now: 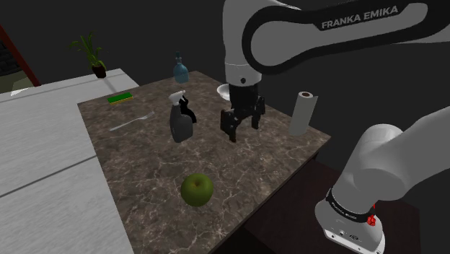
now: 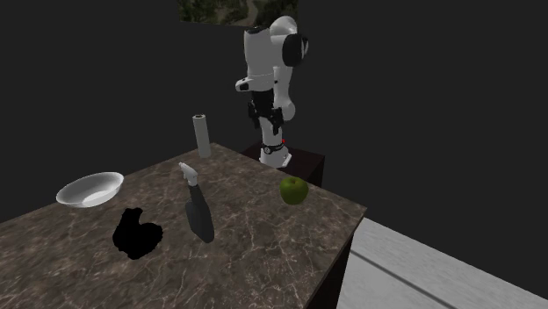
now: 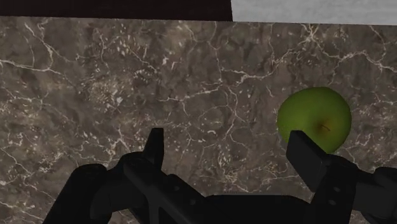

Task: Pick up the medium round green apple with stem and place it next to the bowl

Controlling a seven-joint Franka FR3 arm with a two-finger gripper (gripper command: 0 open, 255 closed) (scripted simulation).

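Observation:
The green apple point(image 1: 196, 189) lies on the dark marble table point(image 1: 238, 169), near the edge closest to the shoulder camera. My black gripper point(image 1: 243, 127) hangs well above the table with its fingers apart and nothing between them. Just behind it a white bowl point(image 1: 223, 90) is partly hidden. In the wrist view the gripper point(image 3: 230, 149) looks down on bare marble. The apple point(image 3: 315, 121), stem dimple showing, sits just beyond one fingertip point(image 3: 304, 149), outside the gap. In the second exterior view the apple point(image 2: 294, 190) lies near the far edge below the arm point(image 2: 263, 61), with the bowl point(image 2: 90, 190) far to the left.
A grey spray bottle point(image 1: 180, 117) stands mid-table and a paper towel roll point(image 1: 303, 114) near the right corner. A blue bottle point(image 1: 180, 70), a green sponge point(image 1: 119, 98) and a fork point(image 1: 130, 121) lie at the back. A black lumpy shape point(image 2: 138, 233) sits beside the bowl. A white counter point(image 1: 43, 166) adjoins the table.

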